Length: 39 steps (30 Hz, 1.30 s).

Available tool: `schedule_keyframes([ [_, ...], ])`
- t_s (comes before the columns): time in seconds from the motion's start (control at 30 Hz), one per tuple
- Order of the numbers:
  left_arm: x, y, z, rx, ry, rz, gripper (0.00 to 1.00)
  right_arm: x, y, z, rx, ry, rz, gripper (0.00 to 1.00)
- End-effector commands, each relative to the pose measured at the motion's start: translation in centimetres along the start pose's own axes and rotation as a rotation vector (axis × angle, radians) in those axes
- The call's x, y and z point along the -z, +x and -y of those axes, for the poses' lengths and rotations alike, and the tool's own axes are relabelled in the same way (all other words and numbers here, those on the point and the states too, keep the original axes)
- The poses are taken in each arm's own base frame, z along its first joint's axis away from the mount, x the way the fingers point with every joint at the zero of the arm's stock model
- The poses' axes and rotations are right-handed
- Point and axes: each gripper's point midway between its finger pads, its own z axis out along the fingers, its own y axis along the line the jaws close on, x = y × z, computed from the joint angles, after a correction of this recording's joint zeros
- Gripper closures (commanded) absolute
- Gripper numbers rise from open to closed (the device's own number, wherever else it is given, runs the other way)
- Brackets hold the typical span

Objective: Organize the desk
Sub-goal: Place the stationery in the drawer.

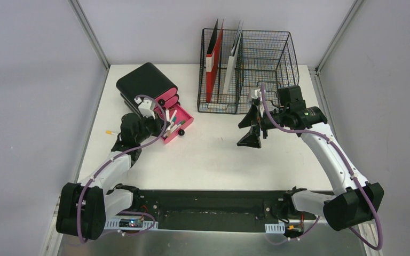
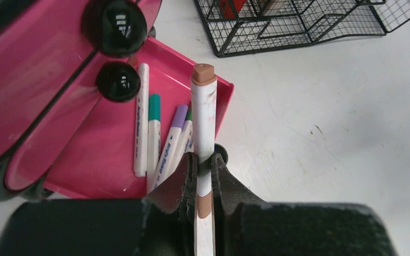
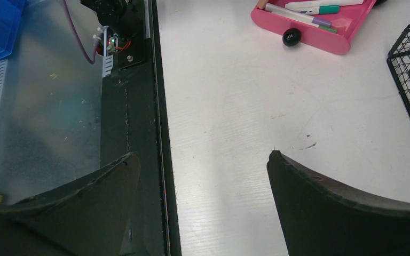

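White tabletop (image 1: 203, 160) stretched from the near edge out to the grey walls (image 1: 32, 80), carrying everything. Nearest, our left claw (image 2: 204, 160) was clamped narrow on a brown-capped marker (image 2: 203, 106), which hung just by the left rim of the pink drawer (image 2: 96, 160), apart from the other markers (image 2: 152, 133) lying inside. Released there, we judged, it could strike the rim and roll away across the tabletop. Right of the drawer our right claw (image 3: 203, 153) hung wide and empty; beyond the drawer, to its right, stood the wire rack (image 1: 256, 69).
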Motion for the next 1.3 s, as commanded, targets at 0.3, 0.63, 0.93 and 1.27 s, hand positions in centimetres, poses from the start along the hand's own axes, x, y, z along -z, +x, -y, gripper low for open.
schedule_keyframes([
  [0.3, -2.5, -2.2, -2.5, -0.250, -0.176, -0.048, 0.80, 0.5, -1.2, -0.5, 0.059, -0.005, 0.047, 0.07],
  [0.63, -1.9, -3.2, -2.4, -0.254, -0.206, -0.025, 0.56, 0.4, -1.1, -0.2, 0.052, -0.004, 0.045, 0.07],
  [0.93, 1.2, -3.6, -2.5, -0.113, -0.279, 0.104, 0.36, 0.5, -1.1, -0.2, 0.055, 0.004, 0.044, 0.07],
  [1.27, 6.2, -1.6, -5.3, 0.079, -0.467, 0.193, 0.31, 0.4, -1.0, 0.0, 0.048, 0.000, 0.044, 0.07],
])
